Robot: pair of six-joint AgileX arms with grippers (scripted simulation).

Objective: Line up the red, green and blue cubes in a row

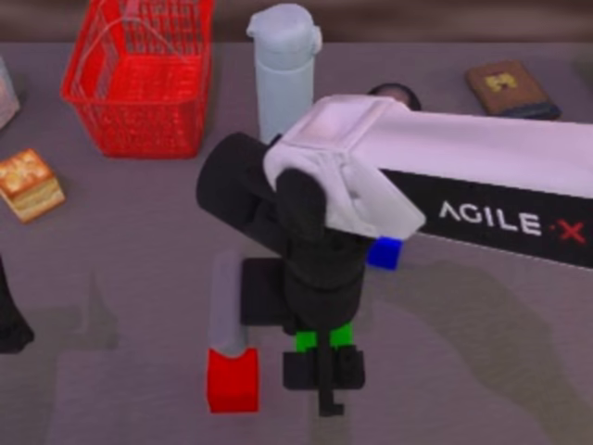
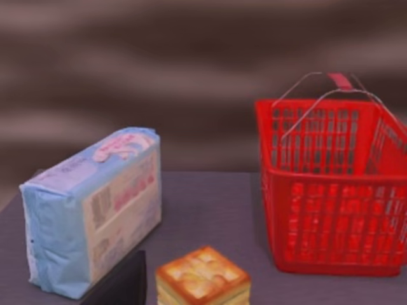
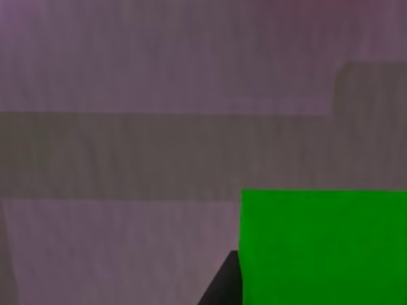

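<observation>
The red cube [image 1: 232, 378] rests on the table near the front, left of centre. My right gripper [image 1: 321, 348] points down just right of it, directly over the green cube [image 1: 341, 336], which shows only as green slivers under the black wrist. In the right wrist view the green cube [image 3: 324, 248] fills the lower corner, very close, with a dark edge against its side. The blue cube [image 1: 384, 252] sits farther back, partly under the white right arm. My left arm [image 1: 9, 324] is parked at the table's left edge.
A red mesh basket [image 1: 139, 79] stands at the back left, with a white bottle [image 1: 283, 69] beside it. An orange-and-cream block [image 1: 30, 184] lies at the left, next to a blue-and-white packet [image 2: 95, 210]. A brown book [image 1: 511, 90] lies at the back right.
</observation>
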